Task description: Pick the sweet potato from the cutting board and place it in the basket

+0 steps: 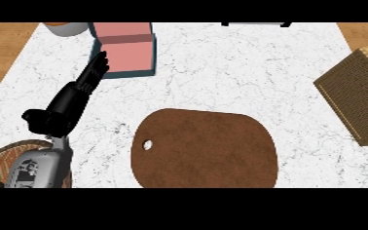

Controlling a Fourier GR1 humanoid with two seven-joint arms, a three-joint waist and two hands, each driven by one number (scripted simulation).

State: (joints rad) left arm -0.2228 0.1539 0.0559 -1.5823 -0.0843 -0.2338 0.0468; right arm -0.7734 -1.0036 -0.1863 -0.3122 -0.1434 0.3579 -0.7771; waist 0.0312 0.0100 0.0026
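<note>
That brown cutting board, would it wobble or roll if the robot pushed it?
Probably not. The cutting board lies flat on the marble counter, so it would likely slide rather than roll. It looks stiff, not floppy, and its smooth surface might slip easily.

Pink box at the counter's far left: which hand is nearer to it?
Left. The left hand reaches up with straight fingers whose tips meet the pink box at its left edge. The right hand shows nowhere in the head view, so its distance can't be judged.

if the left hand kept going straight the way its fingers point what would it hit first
Probably the pink box: the left hand has straight fingers aimed up at its near left edge, fingertips already over it. Height above it is unclear.
</note>
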